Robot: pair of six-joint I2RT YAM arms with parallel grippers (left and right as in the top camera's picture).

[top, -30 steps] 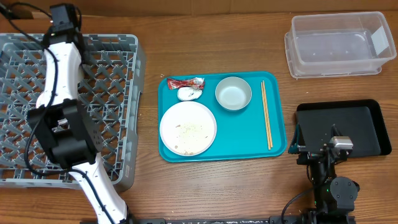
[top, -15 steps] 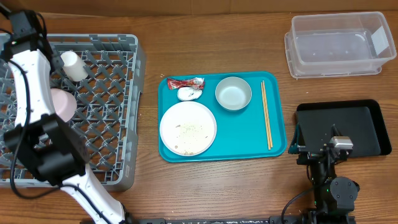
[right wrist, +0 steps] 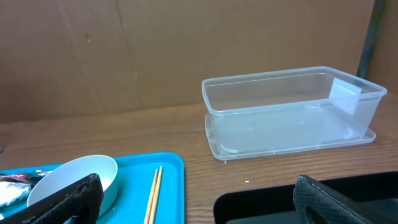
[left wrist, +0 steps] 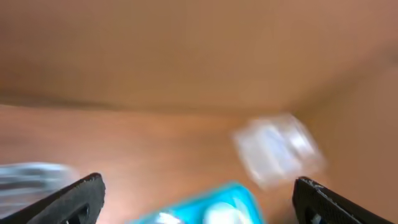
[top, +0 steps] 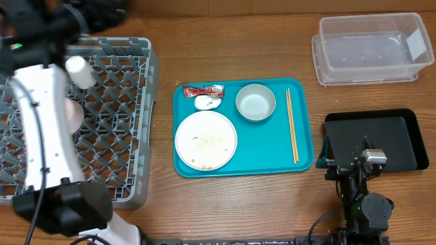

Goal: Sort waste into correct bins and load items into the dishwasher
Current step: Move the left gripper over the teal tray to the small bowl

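Observation:
The grey dish rack (top: 116,116) at the left holds a small white cup (top: 78,70) and a pale round dish (top: 74,113), the dish half hidden by my left arm. On the teal tray (top: 262,146) lie a red wrapper (top: 203,90), a white scrap (top: 206,103), a grey-green bowl (top: 255,102), chopsticks (top: 291,124) and a white plate (top: 206,140) with rice grains (top: 208,143). My left gripper (left wrist: 199,202) is open and empty in a blurred view. Well above the edge of the black tray (top: 381,139), my right gripper (right wrist: 199,199) is open and empty. A clear tub (top: 371,47) stands at the back right.
My left arm (top: 41,129) rises tall over the rack's left half, its upper end blurred at the back left corner. The right arm's base (top: 361,197) sits at the front edge. Bare wood separates the rack, teal tray and bins.
My left arm has lifted its gripper from the rack, up toward the back right. The cup and round dish it hid now show in the rack. The right arm has not moved.

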